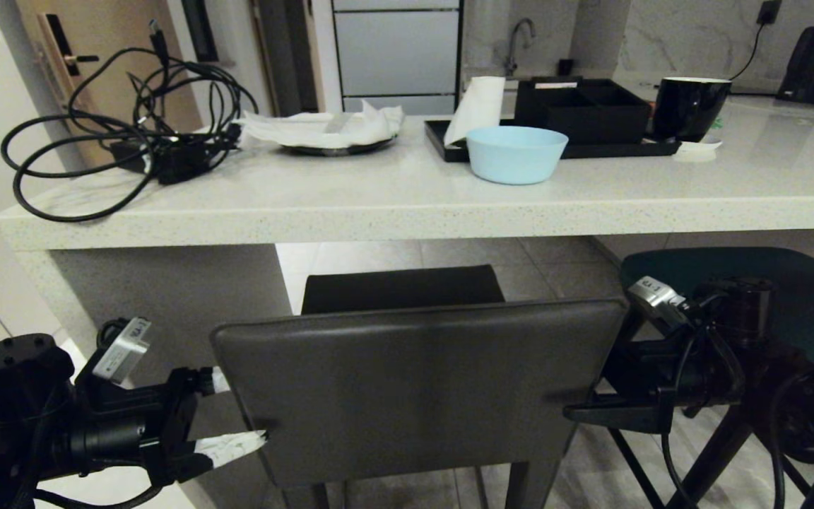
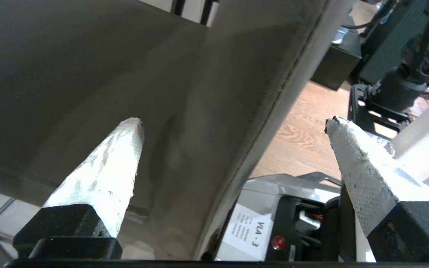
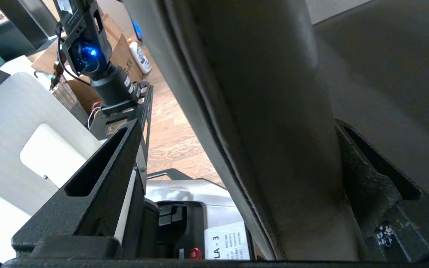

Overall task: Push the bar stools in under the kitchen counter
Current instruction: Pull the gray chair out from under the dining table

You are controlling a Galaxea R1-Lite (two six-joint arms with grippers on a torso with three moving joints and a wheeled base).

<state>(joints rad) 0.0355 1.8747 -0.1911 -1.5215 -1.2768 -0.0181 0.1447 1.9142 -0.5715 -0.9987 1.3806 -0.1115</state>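
The dark grey bar stool stands in front of me, its flat backrest (image 1: 414, 382) facing me and its seat (image 1: 400, 288) reaching under the edge of the kitchen counter (image 1: 407, 205). My left gripper (image 1: 237, 413) is open at the backrest's left edge, which runs between its white-wrapped fingers (image 2: 106, 175). At the right edge my right gripper (image 1: 591, 399) is open too, and its black fingers (image 3: 102, 167) straddle the backrest (image 3: 274, 111) with a gap on one side. The teal bar stool (image 1: 767, 283) stands to the right, partly behind my right arm.
The countertop carries a tangle of black cables (image 1: 131, 120), a plate with tissue (image 1: 329, 131), a light blue bowl (image 1: 516, 154), a black tray (image 1: 576, 113) and a black mug (image 1: 689, 106). A white side panel (image 1: 167, 290) closes the counter's left end. My own base (image 2: 274, 223) sits below the arms.
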